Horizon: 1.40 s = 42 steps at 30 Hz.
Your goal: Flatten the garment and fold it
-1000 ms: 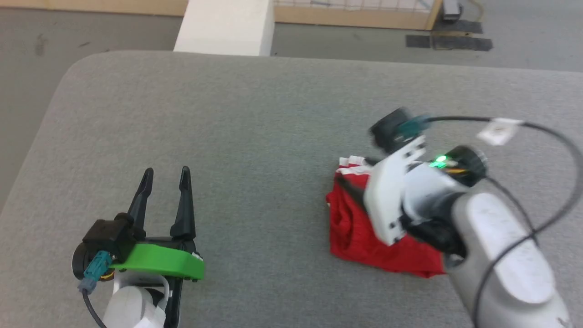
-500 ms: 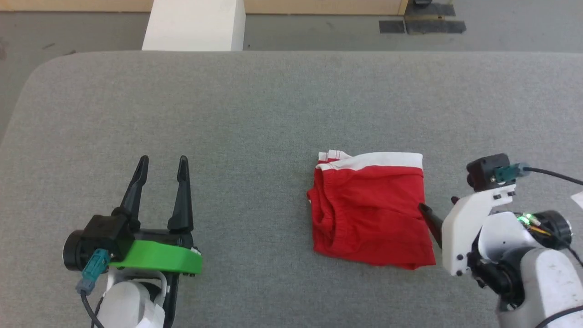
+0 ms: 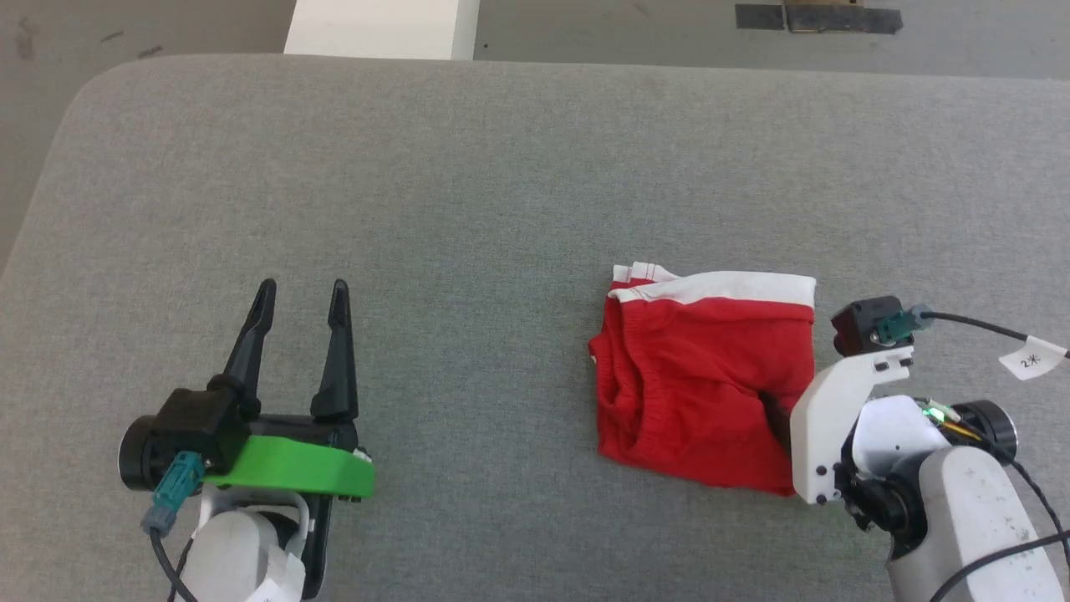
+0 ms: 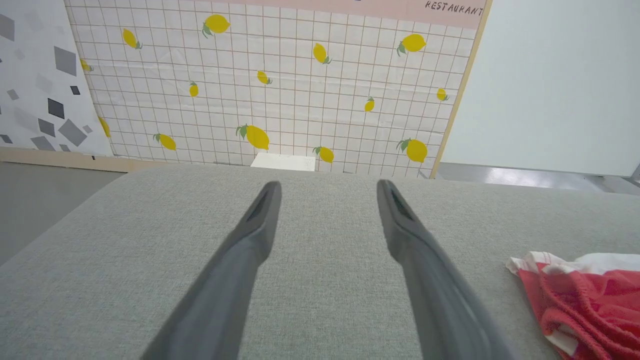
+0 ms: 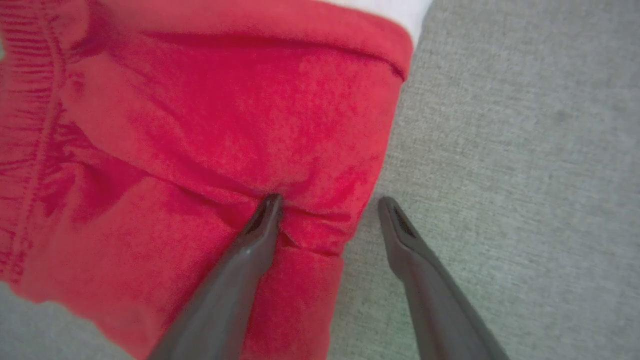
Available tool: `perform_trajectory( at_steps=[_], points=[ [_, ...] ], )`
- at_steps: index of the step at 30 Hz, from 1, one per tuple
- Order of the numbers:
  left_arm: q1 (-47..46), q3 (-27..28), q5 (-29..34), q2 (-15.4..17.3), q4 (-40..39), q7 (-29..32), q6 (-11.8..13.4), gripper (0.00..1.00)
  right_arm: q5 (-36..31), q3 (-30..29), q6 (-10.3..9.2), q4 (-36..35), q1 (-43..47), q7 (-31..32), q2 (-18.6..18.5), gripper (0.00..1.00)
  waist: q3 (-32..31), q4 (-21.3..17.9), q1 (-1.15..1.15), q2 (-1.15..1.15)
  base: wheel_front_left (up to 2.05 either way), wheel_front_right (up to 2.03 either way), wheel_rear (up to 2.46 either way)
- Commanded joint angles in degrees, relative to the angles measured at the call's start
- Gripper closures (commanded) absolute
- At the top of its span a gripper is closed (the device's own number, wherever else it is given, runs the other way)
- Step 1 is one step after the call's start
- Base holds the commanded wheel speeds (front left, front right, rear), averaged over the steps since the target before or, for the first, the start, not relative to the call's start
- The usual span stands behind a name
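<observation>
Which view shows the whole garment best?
The head view: the garment shows almost whole. The left wrist view catches one corner; the right wrist view shows its edge close up, with the right gripper open astride it.

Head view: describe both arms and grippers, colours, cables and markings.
The left gripper has two long tapering black fingers, a bright green bracket, a teal connector on a dark cable and a pale forearm. The right gripper has the same dark fingers, a white bracket, a black camera block, a green lamp, and a black cable with a white handwritten tag.
</observation>
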Motion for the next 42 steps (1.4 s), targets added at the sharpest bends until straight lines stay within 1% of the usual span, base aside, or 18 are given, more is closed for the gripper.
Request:
perform_trajectory(
  at_steps=[1,6,7,8,13,17,22,27,29,32,34,37,42],
  points=[
    [-1.2,0.0,-0.3,0.0,0.0,-0.2,-0.4,0.00,-0.5,0.1,-0.08,1.1,-0.8,-0.4,0.2,0.00,0.4,0.3,0.00,0.00,0.00,0.00,0.00],
    [-1.8,-0.3,-0.4,-0.1,0.4,-0.2,-0.4,0.00,-1.2,-0.5,-0.08,3.9,-1.7,-0.6,0.1,0.00,0.9,0.8,0.00,0.00,0.00,0.00,0.00],
    [-1.9,-0.4,-0.5,-0.1,0.5,-0.2,-0.4,0.00,-1.2,-0.4,-0.08,4.4,-1.8,-0.5,0.0,0.69,0.9,0.9,0.00,0.00,0.00,0.00,0.00],
    [-2.0,-0.5,-0.5,0.0,0.6,-0.2,-0.4,0.00,-1.3,-0.3,-0.08,4.7,-2.1,-0.5,-0.3,1.00,0.9,0.9,0.00,0.00,0.00,0.00,0.00],
    [-1.9,-0.7,-0.8,0.3,1.1,-0.2,-0.4,0.00,-0.6,1.4,-0.08,4.3,-3.3,-0.7,-2.5,1.00,0.1,0.7,0.00,0.00,0.00,0.00,0.00],
    [-1.2,0.2,-0.8,0.4,0.9,-0.2,-0.4,0.00,1.4,5.5,-0.08,2.0,-4.4,0.3,-6.3,1.00,-0.9,-1.3,0.00,0.00,0.00,0.00,0.00],
    [0.5,1.7,-0.6,0.8,-1.1,-0.2,-0.4,0.00,5.4,13.5,-0.08,-2.4,-6.6,2.9,-14.3,1.00,-0.4,-7.8,0.00,0.00,0.00,0.00,0.00],
    [-0.1,2.4,-0.3,1.6,-3.3,-0.2,-0.4,0.00,9.4,19.8,-0.08,-4.6,-10.8,5.2,-23.1,1.00,2.5,-16.2,0.00,0.00,0.00,0.00,0.00],
    [-0.7,3.0,-0.1,1.9,-4.6,-0.2,-0.4,0.00,10.3,22.0,-0.08,-4.4,-12.9,5.3,-25.8,1.00,3.9,-19.0,0.00,0.00,0.00,0.00,0.00],
    [-1.6,3.0,0.4,2.9,-5.7,-0.2,-0.4,0.00,11.5,23.3,-0.08,-2.8,-16.2,4.4,-28.4,1.00,6.2,-22.0,0.00,0.00,0.00,0.00,0.00],
    [-2.4,2.8,0.6,3.6,-6.1,-0.2,-0.4,0.00,12.4,23.7,-0.08,-1.1,-18.1,3.3,-29.9,1.00,7.8,-23.0,0.00,0.00,0.00,0.00,0.00],
    [-3.8,2.5,0.9,4.9,-6.9,-0.2,-0.4,0.00,12.3,23.6,-0.08,1.6,-20.9,1.3,-32.8,1.00,11.0,-23.3,0.00,0.00,0.00,0.00,0.00],
    [-5.8,2.4,1.1,6.8,-8.0,-0.2,-0.4,0.00,11.6,20.6,-0.08,6.0,-24.3,-2.5,-36.5,1.00,15.7,-21.4,0.00,0.00,0.00,0.00,0.00]
  ],
)
